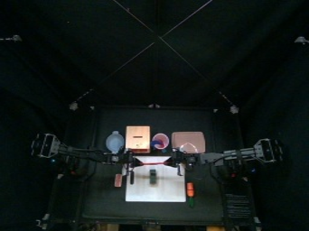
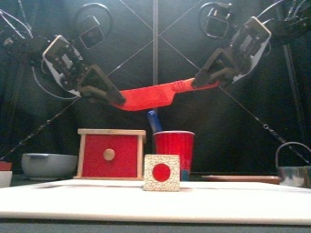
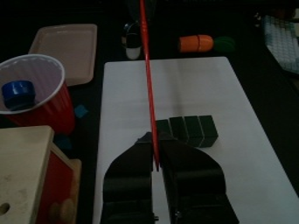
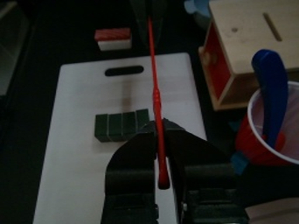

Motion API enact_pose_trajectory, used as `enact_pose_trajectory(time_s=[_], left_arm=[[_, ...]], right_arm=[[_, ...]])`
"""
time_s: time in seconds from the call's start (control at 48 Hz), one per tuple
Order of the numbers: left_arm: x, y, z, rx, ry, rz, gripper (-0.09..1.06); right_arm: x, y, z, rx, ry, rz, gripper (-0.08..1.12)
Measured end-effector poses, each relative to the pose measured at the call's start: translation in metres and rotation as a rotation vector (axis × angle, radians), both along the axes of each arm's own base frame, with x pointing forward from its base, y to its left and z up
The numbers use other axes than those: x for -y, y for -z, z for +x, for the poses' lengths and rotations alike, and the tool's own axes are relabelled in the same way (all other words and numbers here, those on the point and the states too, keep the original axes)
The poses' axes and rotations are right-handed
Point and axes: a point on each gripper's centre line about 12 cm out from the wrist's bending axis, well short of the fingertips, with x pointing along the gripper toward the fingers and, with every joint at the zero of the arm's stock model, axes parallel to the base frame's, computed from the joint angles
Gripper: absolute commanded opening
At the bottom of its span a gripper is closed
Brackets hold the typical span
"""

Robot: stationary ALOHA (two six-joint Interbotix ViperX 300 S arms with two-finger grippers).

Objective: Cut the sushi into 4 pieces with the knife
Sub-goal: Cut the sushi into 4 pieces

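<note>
The left gripper (image 2: 107, 91) and the right gripper (image 2: 205, 84) each pinch one end of the red toy knife (image 2: 152, 93) and hold it level above the white cutting board (image 3: 239, 96). The sushi roll (image 3: 187, 129) lies uncut on the board below. I judge the first cut is not yet begun; the next move is to lower the blade straight across the roll.

No text, label, number or sign can be read anywhere.

- Knife (image 2: 158, 92), upper centre of the front view, is showing solid red.
- Sushi roll (image 2: 162, 172), lower centre, is showing a speckled white face with a red core.
- Cutting board (image 3: 222, 96) is appearing plain white.
- Cup (image 2: 174, 150) is showing red; the spare knife (image 2: 155, 120) inside it, blue.
- Box (image 2: 112, 153), lower left, is showing pale wood with a red front.
</note>
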Motion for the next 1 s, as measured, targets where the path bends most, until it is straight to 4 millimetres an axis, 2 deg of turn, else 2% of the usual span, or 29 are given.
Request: enact_pose_trajectory(time_s=[0.375,0.583,1.0], left_arm=[[0.003,0.013,0.0,-0.047,0.014,0.005,0.33],[0.008,0.023,0.001,-0.079,0.036,0.016,0.26],[0.026,0.049,0.006,-0.16,0.082,0.006,0.26]], right_arm=[[-0.009,0.025,0.018,-0.238,-0.004,-0.026,0.19],[-0.008,0.03,0.019,-0.289,-0.003,-0.042,0.19],[-0.01,0.046,0.021,-0.347,-0.004,-0.039,0.19]])
